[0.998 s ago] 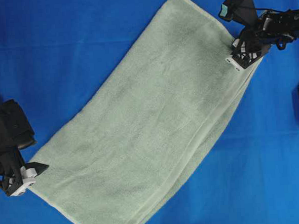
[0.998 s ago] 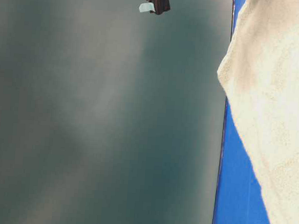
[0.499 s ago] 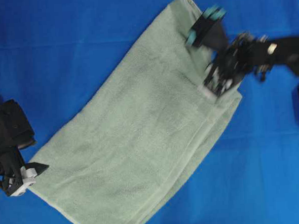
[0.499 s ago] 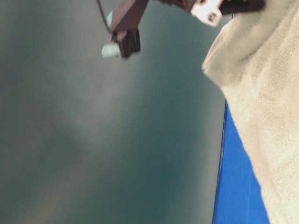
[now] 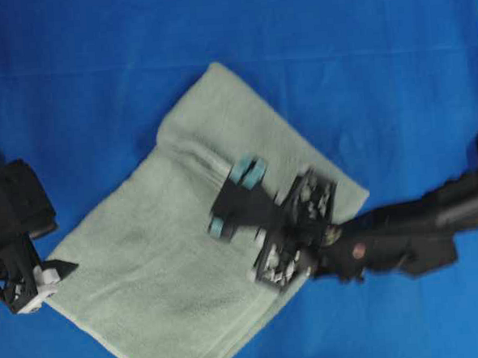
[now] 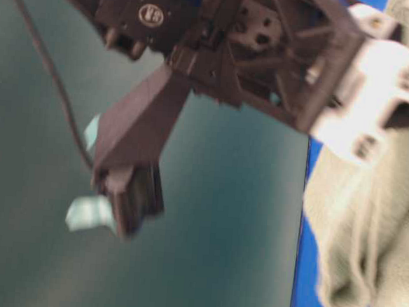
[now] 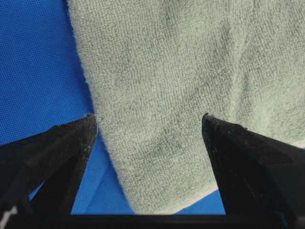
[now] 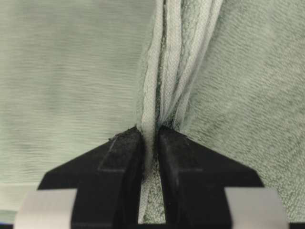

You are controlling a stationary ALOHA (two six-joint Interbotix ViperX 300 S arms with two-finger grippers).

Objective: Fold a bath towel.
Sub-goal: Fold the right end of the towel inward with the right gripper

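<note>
Towel (image 5: 187, 255) is lying on the blue table cover (image 5: 71, 92), doubled over on itself, with its upper corner pulled across the rest of the cloth. Right gripper (image 8: 151, 138) is clamped tight on a bunched hem of the towel, hanging over the towel's middle. Left gripper (image 7: 148, 125) sits at the towel's lower left corner, fingers (image 7: 71, 143) spread wide on either side of that corner, gripping nothing.
</note>
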